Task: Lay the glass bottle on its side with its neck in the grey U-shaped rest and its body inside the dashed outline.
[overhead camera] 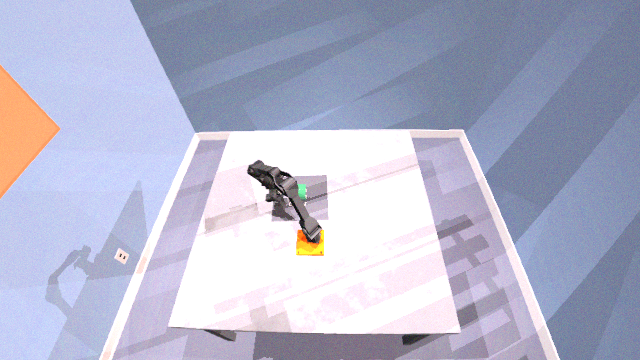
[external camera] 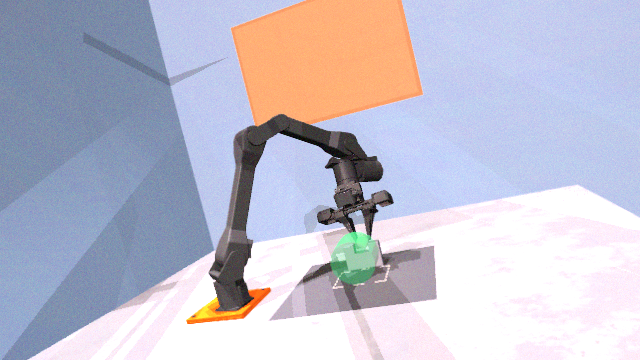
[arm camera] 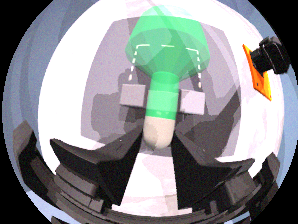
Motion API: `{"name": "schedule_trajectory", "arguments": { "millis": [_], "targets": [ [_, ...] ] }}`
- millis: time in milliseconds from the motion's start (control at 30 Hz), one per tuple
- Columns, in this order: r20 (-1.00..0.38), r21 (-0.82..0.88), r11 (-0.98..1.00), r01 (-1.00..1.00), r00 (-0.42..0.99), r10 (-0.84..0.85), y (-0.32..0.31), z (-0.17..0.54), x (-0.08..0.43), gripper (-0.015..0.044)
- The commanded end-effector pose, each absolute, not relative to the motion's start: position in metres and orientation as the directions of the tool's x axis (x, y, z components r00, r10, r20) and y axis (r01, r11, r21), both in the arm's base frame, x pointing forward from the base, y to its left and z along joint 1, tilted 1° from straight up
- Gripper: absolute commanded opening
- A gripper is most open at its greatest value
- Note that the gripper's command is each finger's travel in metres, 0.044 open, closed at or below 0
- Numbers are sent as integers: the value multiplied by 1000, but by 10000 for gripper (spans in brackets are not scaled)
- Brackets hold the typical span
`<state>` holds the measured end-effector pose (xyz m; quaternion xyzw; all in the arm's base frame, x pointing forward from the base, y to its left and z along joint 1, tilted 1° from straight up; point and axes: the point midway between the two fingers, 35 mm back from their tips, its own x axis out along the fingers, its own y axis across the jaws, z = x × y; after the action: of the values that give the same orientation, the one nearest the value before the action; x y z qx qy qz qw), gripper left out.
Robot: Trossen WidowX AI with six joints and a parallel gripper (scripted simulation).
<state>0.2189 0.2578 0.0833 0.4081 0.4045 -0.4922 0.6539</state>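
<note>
One faceted, translucent green bottle [overhead camera: 302,192] [external camera: 353,259] [arm camera: 165,65]

Bottle [overhead camera: 302,191] [external camera: 353,260] [arm camera: 166,47] translucent green, tip cream; outline [external camera: 349,288] [arm camera: 199,70] dashed white; base plate [overhead camera: 302,251] [external camera: 200,318] [arm camera: 266,93] orange-yellow; end effector [external camera: 361,235] [arm camera: 157,131] black.

Around me: pale blue wall [overhead camera: 125,65] [external camera: 475,100] with orange panel [overhead camera: 22,130] [external camera: 327,62] | white socket [overhead camera: 121,256] on this wall | my desk [overhead camera: 370,280] [external camera: 500,280] is white, with dark legs [overhead camera: 417,339] | light and shadow make slanting bands on it.
</note>
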Motion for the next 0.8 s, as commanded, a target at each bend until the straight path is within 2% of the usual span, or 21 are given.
{"name": "schedule_trajectory", "arguments": {
  "millis": [0, 767],
  "targets": [
    [-929, 133, 182, 974, 186, -320, 254, 81, 220, 113],
    [-936, 144, 185, 972, 194, -293, 258, 81, 218, 113]
  ]
}}
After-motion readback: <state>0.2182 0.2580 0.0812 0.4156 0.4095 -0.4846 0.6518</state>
